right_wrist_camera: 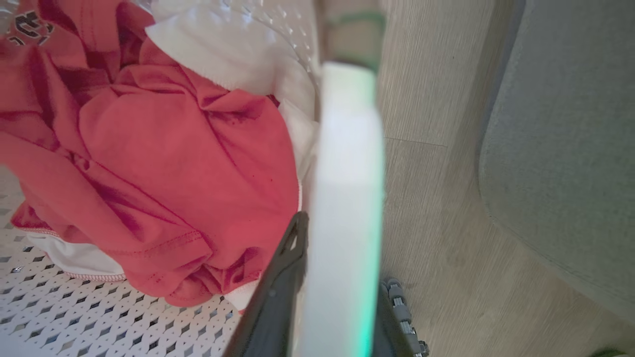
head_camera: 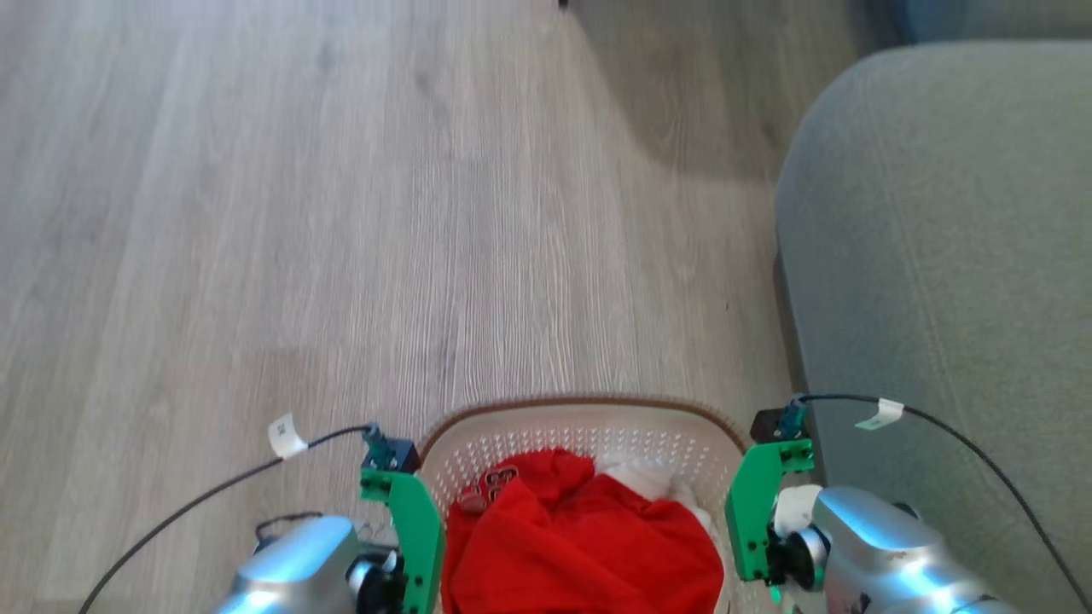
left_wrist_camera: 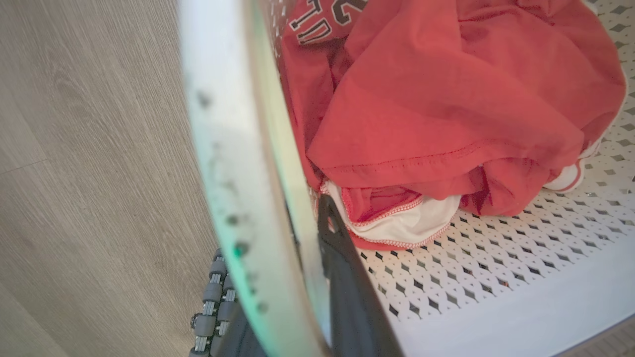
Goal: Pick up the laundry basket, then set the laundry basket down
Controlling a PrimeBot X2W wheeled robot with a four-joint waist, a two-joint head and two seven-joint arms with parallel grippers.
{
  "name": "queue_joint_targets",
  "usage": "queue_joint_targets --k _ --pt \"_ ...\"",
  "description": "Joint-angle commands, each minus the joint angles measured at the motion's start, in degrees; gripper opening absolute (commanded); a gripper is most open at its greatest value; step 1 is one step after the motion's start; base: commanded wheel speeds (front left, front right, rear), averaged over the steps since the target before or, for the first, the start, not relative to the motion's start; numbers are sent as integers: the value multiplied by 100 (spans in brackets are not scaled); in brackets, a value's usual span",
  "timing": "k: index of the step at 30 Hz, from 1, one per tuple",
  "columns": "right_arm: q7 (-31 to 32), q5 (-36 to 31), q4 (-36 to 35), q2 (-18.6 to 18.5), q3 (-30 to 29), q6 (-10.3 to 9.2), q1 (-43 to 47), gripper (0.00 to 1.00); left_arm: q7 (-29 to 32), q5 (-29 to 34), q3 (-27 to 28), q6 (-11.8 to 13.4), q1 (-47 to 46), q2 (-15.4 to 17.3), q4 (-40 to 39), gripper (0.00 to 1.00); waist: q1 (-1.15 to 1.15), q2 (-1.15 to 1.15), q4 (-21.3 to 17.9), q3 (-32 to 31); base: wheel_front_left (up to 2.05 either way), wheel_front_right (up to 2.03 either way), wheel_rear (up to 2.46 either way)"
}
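White perforated plastic laundry basket with a brown woven-look rim, over the pale wood-look plank floor, right up close between the robot's two arms. Crumpled red and white clothes are piled inside, one red piece with dark lettering on it. Left gripper has its jaws clamped on the basket's left wall: one dark finger inside against the perforated plastic, the other one outside. Right gripper, same deal on the right wall: jaws clamped, one dark finger in by the clothes and the other one outside. Can't tell whether the basket is touching the floor or hanging off it. Big grey upholstered seat is just beside the basket on the robot's right, and black cables loop off both wrists.
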Motion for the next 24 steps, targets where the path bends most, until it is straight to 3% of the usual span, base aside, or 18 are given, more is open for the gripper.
queue_joint_targets --k 1,24 --pt "16 9 -241 215 229 51 54 0 6 40 48 -171 -205 -14 -290 0 1 -1 -4 -291 0 0 0" --pt "-41 533 -228 216 856 51 53 0 98 -65 45 -171 -107 39 -321 0 1 -1 67 -693 0 0 0"
